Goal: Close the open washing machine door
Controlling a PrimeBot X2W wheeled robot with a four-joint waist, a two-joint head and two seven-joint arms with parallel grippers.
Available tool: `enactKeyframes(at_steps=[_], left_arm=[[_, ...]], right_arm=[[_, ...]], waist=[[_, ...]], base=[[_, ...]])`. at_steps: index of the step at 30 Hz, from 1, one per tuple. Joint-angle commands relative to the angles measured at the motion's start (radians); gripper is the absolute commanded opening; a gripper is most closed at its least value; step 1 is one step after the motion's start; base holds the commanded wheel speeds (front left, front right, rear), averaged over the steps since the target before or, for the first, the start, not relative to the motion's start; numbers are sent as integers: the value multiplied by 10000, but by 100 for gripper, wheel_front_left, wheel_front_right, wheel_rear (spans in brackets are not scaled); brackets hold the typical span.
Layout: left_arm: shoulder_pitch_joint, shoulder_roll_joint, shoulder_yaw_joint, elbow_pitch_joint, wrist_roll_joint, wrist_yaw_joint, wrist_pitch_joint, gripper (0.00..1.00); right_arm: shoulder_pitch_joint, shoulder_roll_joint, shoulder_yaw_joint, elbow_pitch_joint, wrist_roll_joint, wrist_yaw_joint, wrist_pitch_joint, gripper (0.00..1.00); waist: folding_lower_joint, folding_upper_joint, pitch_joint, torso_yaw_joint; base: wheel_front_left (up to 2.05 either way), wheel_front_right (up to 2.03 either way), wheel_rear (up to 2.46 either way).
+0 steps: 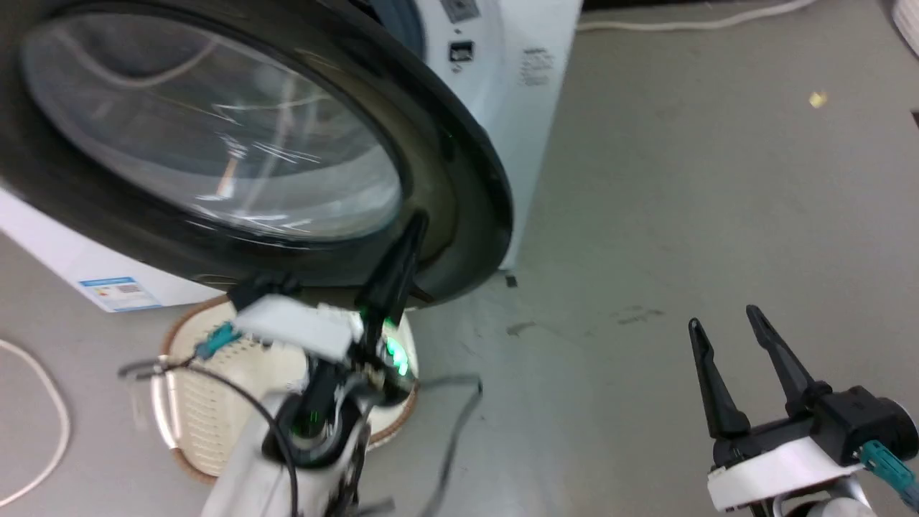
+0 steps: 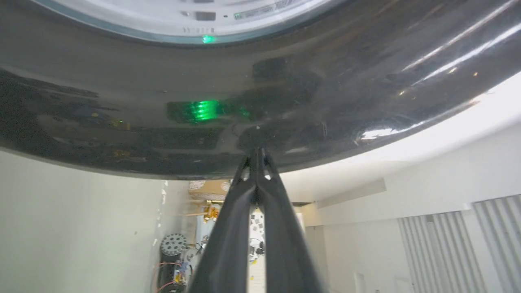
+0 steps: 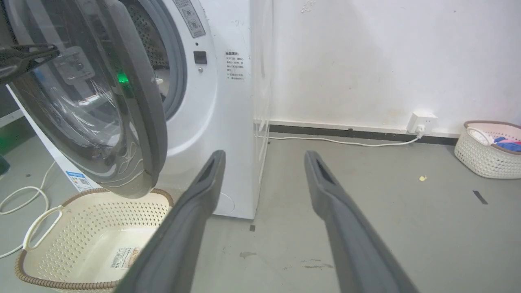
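One door (image 1: 237, 143) touched by pressed-together left end effector (image 1: 415, 224); right end effector (image 1: 721, 317) spread.

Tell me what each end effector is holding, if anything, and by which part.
Nothing is held. The left end effector is shut, its tips against the black rim of the door; the right end effector is open and empty.

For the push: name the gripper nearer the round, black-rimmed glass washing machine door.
Left. The left gripper, shut, touches the rim of the washing machine door; the right gripper, open, hangs well apart.
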Motion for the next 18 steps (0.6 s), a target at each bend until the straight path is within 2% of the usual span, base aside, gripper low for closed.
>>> enactKeyframes(at_steps=[1, 2, 4, 5, 7, 10, 12, 14, 18], left_arm=[[462, 143, -31, -150, 474, -44, -70, 91], [697, 257, -55, -275, 810, -44, -137, 100], [1177, 549, -96, -589, 1550, -45, -393, 100], [1879, 1134, -203, -1199, 2810, -45, -1025, 100], [2288, 1677, -291, -1555, 3938, -45, -1761, 100], [2829, 2684, -770, -1703, 6318, -45, -3124, 100], [3150, 2854, -634, -1669, 7355, -45, -3532, 100], [3394, 2838, -65, -1685, 8665, 31, -3637, 100], [3975, 2355, 1169, -2288, 12417, 702, -3651, 100]], right_arm=[[162, 28, -46, -46, 110, 8, -44, 100], [229, 33, -88, -61, 171, 8, -44, 100], [379, 40, -178, -133, 213, 8, -44, 100], [609, 44, -268, -278, 261, 8, -45, 100], [745, 57, -306, -416, 351, 8, -45, 100], [958, 19, -212, -716, 384, 8, -45, 100], [1110, 39, -232, -862, 436, 8, -45, 100], [1258, 60, -219, -907, 470, 8, -45, 100], [1451, 75, -73, -901, 460, 8, -45, 100]], waist=[[0, -1, -378, 379], [0, -1, -510, 507], [0, -1, -760, 786], [0, -1, -1129, 1208], [0, -1, -1366, 1480], [0, -1, -1681, 1856], [0, -1, -1841, 2103], [0, -1, -1967, 2330], [0, -1, -2116, 2695]], base=[[0, 0, 0], [0, 0, 0], [0, 0, 0], [0, 0, 0], [0, 0, 0], [0, 0, 0], [0, 0, 0], [0, 0, 0], [0, 0, 0]])
